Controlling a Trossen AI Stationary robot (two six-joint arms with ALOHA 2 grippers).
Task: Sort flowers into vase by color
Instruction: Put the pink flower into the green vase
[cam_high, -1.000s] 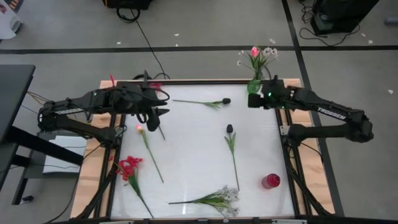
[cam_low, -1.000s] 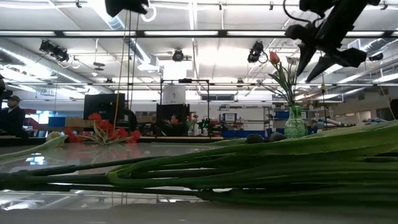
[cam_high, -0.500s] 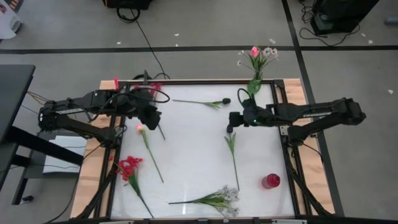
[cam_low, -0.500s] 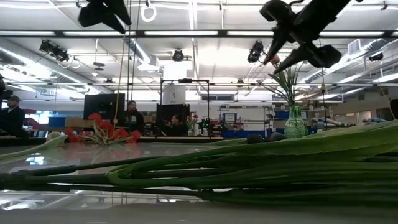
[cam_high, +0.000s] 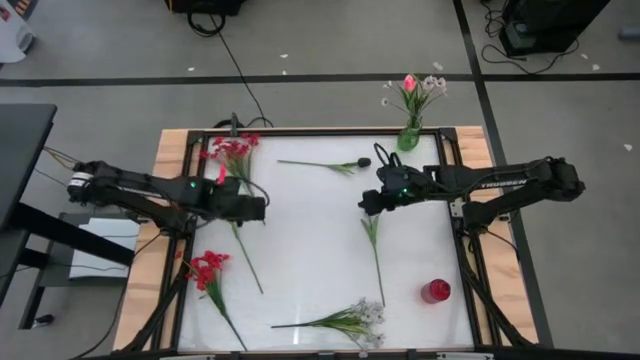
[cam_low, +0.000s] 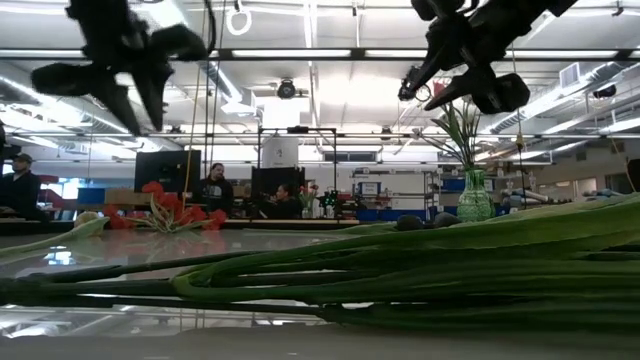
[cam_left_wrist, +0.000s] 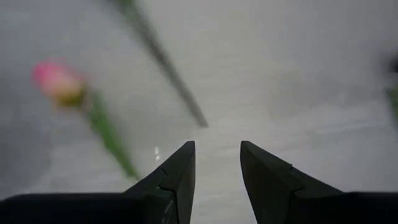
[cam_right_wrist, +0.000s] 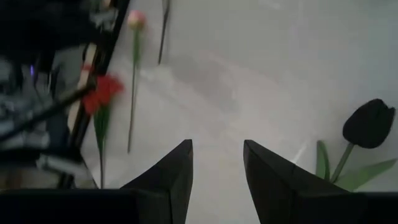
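High view: left claw (cam_high: 262, 208) sits over the worktop (cam_high: 310, 250) at about 9 o'clock, right above the head of the pink tulip (cam_high: 240, 245), whose stem runs from 11 toward 5. Right claw (cam_high: 366, 200) hovers just right of centre over the dark tulip (cam_high: 373, 240), bud toward 12, stem trailing toward 6. Another dark bud (cam_high: 335, 165) lies crosswise near 12, head toward 3. Red cluster (cam_high: 208, 272) lies at 8, white spray (cam_high: 345, 320) at 6, a second red cluster (cam_high: 232, 150) at 11; green vase (cam_high: 408, 135) at 1 already holds pink and white. Low view: both arms hang clear of the surface; long green stems fill the foreground. Left wrist view: fingers part-open, holding nothing, pink bud (cam_left_wrist: 57, 79) off to one side. Right wrist view: fingers part-open, empty, black bud (cam_right_wrist: 369, 124) beside them. Judgement: stems look light, thin, springy; pinch mid-stem, not the soft heads.
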